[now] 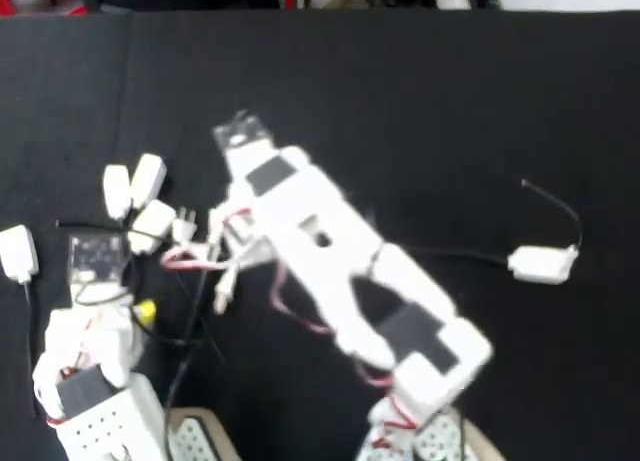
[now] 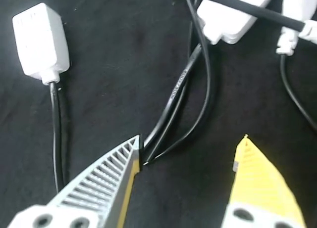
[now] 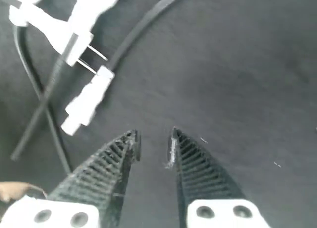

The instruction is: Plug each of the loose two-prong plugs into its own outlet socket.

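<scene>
Left gripper (image 2: 191, 137), right gripper (image 3: 153, 133) — both empty

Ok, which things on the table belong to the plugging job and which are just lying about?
Job: white two-prong plug; cluster of white plastic socket blocks; black cables running among them.

Lying about: white corded box set apart from both arms, possibly another plug, cannot tell; black table cloth.
</scene>
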You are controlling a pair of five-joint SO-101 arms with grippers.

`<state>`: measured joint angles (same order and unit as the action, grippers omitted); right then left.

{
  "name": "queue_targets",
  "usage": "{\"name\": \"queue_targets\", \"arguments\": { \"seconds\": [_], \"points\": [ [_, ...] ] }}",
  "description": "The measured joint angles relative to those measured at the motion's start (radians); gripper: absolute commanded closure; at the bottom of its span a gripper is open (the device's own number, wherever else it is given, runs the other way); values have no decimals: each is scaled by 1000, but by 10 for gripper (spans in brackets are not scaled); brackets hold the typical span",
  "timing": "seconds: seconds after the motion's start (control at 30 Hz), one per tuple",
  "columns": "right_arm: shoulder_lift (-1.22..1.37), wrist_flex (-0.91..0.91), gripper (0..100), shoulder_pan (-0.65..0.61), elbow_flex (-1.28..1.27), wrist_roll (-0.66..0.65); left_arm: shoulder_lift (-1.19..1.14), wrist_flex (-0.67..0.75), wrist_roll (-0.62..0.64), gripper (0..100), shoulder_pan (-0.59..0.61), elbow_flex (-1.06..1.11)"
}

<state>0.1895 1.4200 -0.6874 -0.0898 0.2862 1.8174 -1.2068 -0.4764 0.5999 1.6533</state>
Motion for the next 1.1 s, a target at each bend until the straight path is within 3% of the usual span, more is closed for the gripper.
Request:
{"name": "queue_targets", "arguments": {
  "seconds": [0.2, 0.63, 1.0, 1.1],
  "points": [
    [192, -23, 899, -72, 146, 107, 0, 0, 0, 704, 26, 0],
    [466, -25, 902, -75, 379, 344, 0, 0, 0, 704, 26, 0],
    [534, 9, 904, -72, 439, 358, 0, 0, -2, 704, 26, 12],
    [540, 60, 951, -74, 462, 358, 0, 0, -2, 704, 26, 12]
  ]
}}
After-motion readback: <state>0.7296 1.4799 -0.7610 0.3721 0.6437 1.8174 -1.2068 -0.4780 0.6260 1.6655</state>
